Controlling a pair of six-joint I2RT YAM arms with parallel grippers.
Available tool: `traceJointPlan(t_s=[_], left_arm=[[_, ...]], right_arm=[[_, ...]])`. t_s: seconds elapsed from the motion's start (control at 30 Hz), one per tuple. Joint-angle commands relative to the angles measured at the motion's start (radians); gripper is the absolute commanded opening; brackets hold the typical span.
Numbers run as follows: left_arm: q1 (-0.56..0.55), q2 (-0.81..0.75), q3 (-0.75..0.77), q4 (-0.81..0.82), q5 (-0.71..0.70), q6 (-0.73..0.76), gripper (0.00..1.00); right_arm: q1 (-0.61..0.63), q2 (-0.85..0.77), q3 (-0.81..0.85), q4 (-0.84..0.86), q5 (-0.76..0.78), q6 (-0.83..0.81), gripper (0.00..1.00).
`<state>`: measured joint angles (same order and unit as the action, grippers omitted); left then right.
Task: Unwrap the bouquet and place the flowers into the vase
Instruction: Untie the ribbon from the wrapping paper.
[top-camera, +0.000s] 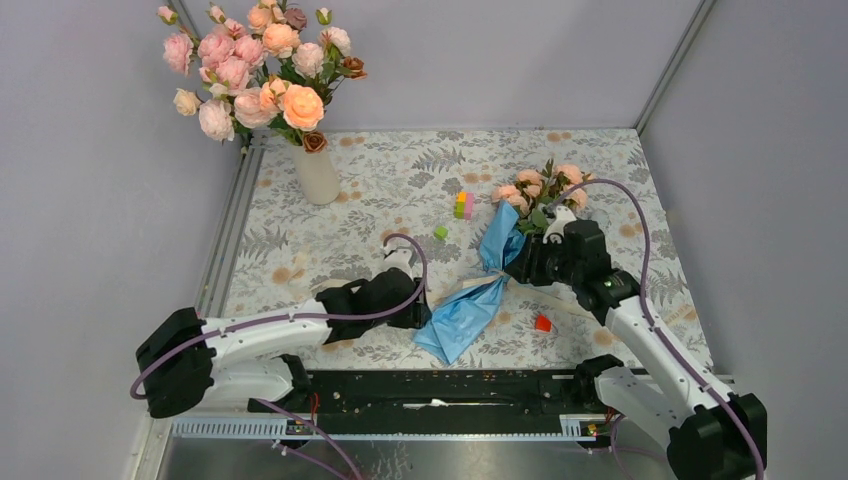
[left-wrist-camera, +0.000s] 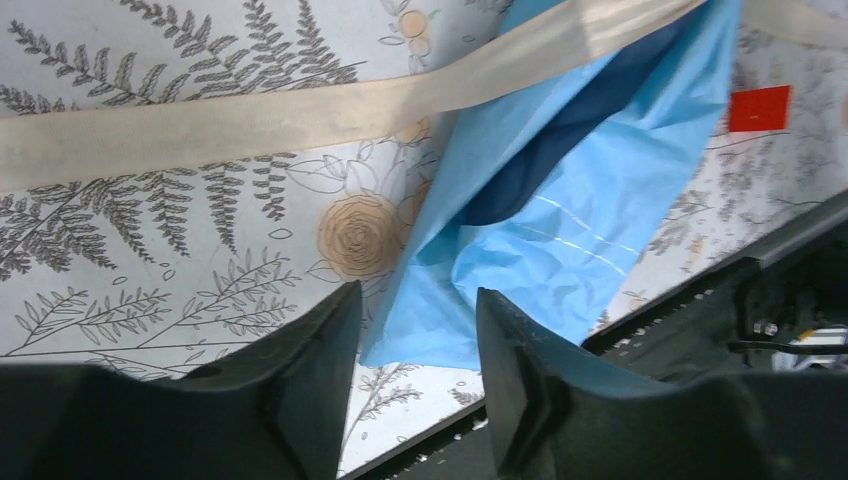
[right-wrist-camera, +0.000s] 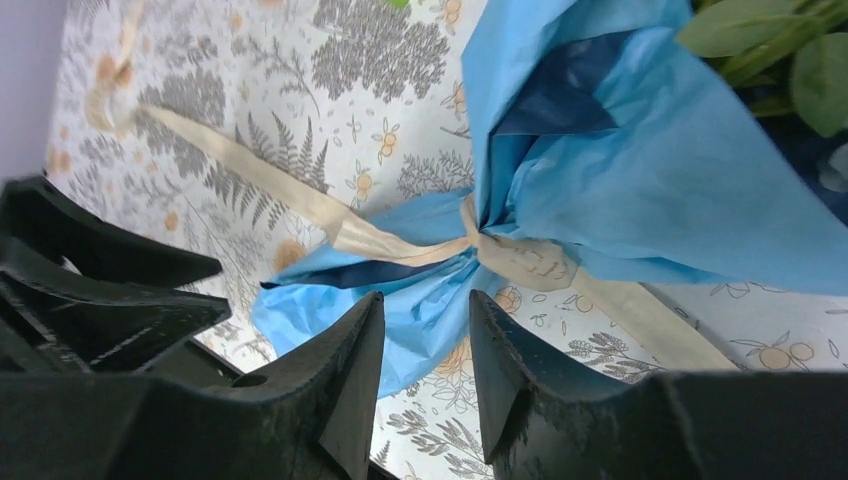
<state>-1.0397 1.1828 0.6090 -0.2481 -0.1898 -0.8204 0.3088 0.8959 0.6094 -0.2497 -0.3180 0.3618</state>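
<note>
Counts — two arms, one vase, one wrapped bouquet, one ribbon, three small toy blocks.

Far left: small off-white tapered vase (top-camera: 318, 175), upright on the fern-and-flower printed table (top-camera: 380, 170). It holds a full bunch of pink and peach artificial roses (top-camera: 262, 60).

Left of centre, near edge: black two-finger left gripper (left-wrist-camera: 417, 300). Its fingers (left-wrist-camera: 310, 390) are spread and pinch nothing. The lower corner of the blue paper shows in the gap; the wrist view does not show whether it touches them.

Centre: a yellow-and-pink block (top-camera: 463, 205) with a green block (top-camera: 440, 232) near it. A red block (top-camera: 542, 322) lies just right of the paper's tail.

Right of centre: the bouquet (top-camera: 480, 290) lies flat on the table, slanting from near-left to far-right.
- The paper is crinkled, light blue, with dark navy showing in the folds.
- It is wrapped, not yet undone. A cream fabric ribbon (right-wrist-camera: 510, 258) is knotted round the pinched waist, with two flat tails trailing over the table.
- The flowers (top-camera: 545, 188) — peach-pink blooms with green leaves — stick out of the far end. There seem to be about five blooms, though they are small in the overhead view.

Right: black right gripper (right-wrist-camera: 426, 300) over the bouquet's waist. Its fingers (right-wrist-camera: 520, 390) are spread with nothing between them, and the knot sits just beyond the tips.
</note>
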Motion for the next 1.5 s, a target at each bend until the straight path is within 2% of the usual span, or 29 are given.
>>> traceJointPlan(t_s=[0.0, 0.13, 0.3, 0.4, 0.83, 1.1, 1.27, 1.37, 1.47], left_arm=[[-0.002, -0.056, 0.034, 0.073, 0.027, 0.087, 0.55], [-0.002, -0.018, 0.051, 0.107, 0.07, 0.11, 0.64], [-0.001, 0.061, 0.066, 0.147, 0.06, 0.113, 0.66], [0.0, 0.103, 0.08, 0.169, 0.063, 0.11, 0.64], [0.001, 0.182, 0.094, 0.193, 0.046, 0.092, 0.41], [0.001, 0.203, 0.094, 0.195, 0.044, 0.093, 0.32], [0.001, 0.219, 0.093, 0.196, 0.043, 0.097, 0.18], [0.001, 0.228, 0.094, 0.194, 0.047, 0.098, 0.11], [0.001, 0.231, 0.093, 0.191, 0.046, 0.096, 0.03]], right_arm=[[0.074, 0.058, 0.067, 0.01, 0.039, -0.106, 0.44], [0.132, 0.14, 0.12, -0.013, 0.132, -0.155, 0.42], [0.178, 0.202, 0.159, -0.026, 0.218, -0.182, 0.37], [0.197, 0.233, 0.169, -0.039, 0.249, -0.19, 0.34], [0.254, 0.315, 0.186, -0.031, 0.346, -0.201, 0.29], [0.273, 0.385, 0.198, -0.014, 0.389, -0.205, 0.26], [0.283, 0.411, 0.192, 0.008, 0.41, -0.205, 0.26], [0.289, 0.433, 0.195, 0.016, 0.426, -0.204, 0.21], [0.292, 0.431, 0.189, 0.016, 0.45, -0.196, 0.07]])
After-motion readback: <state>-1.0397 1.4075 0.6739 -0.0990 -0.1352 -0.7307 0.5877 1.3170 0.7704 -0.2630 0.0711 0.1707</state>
